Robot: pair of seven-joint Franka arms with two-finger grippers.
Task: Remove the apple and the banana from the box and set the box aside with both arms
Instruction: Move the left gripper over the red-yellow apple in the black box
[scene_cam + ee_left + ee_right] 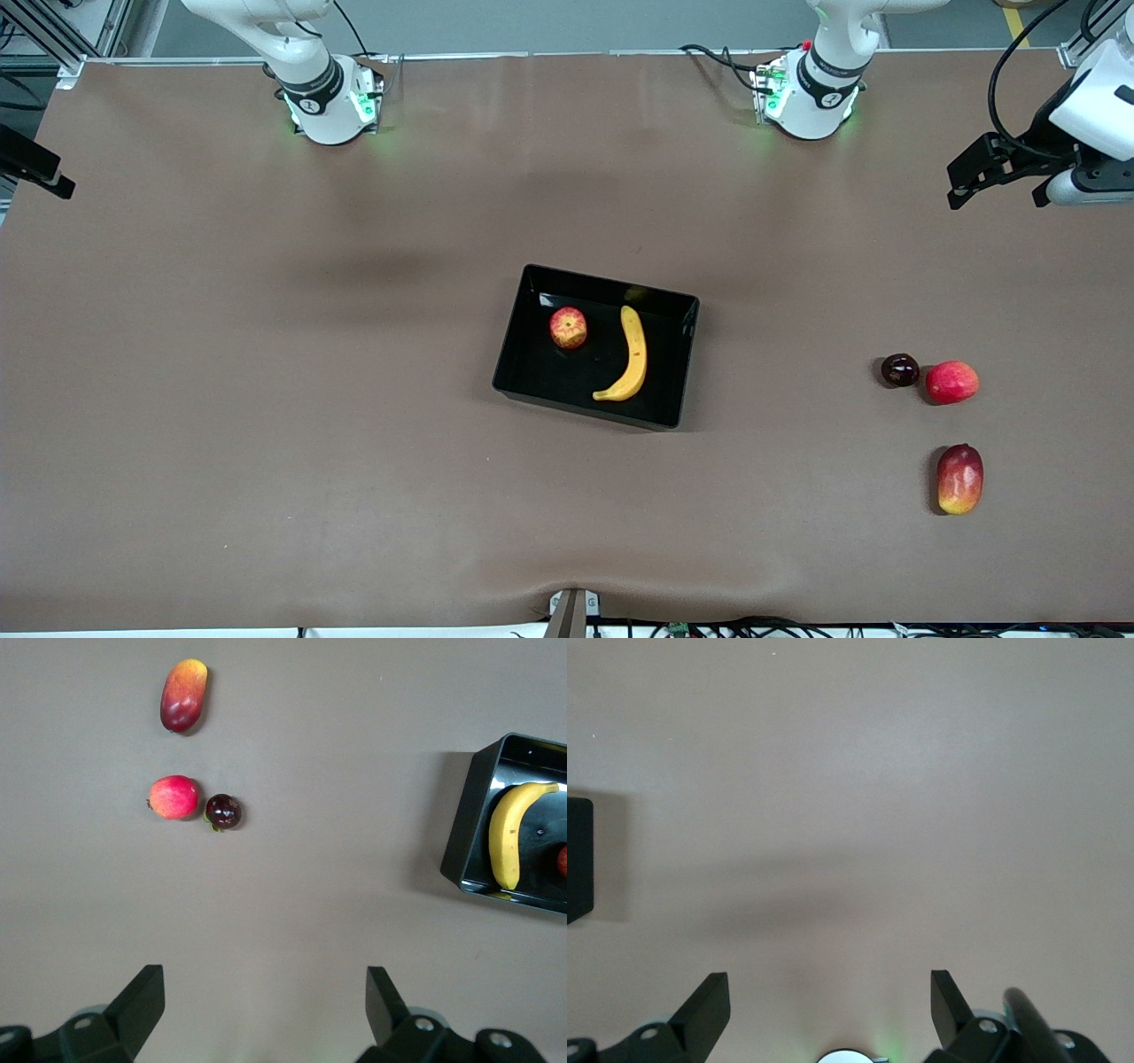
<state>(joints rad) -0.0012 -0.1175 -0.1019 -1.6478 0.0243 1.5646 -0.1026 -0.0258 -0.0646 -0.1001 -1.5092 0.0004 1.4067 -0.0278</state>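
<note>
The black tray (pixel 509 354) sits at mid-table. In it lie the red-and-yellow apple (pixel 568 327) and, beside it, the curved yellow banana (pixel 631 356). My left gripper (pixel 966 182) hangs open and empty in the air at the left arm's end of the table. In its wrist view (pixel 266 979) it is over bare table, with the tray (pixel 465 828) and banana (pixel 507 833) off to one side. My right gripper (pixel 830 985) is open and empty, over bare table close to its own base. It is at the edge of the front view. A tray corner (pixel 578 859) shows at its view's edge.
Near the left arm's end lie a dark plum (pixel 899 369), a plain red fruit (pixel 952 382) touching it, and a mango (pixel 960 478) nearer the front camera. They also show in the left wrist view (pixel 223 811). My black right gripper juts in at the right arm's end.
</note>
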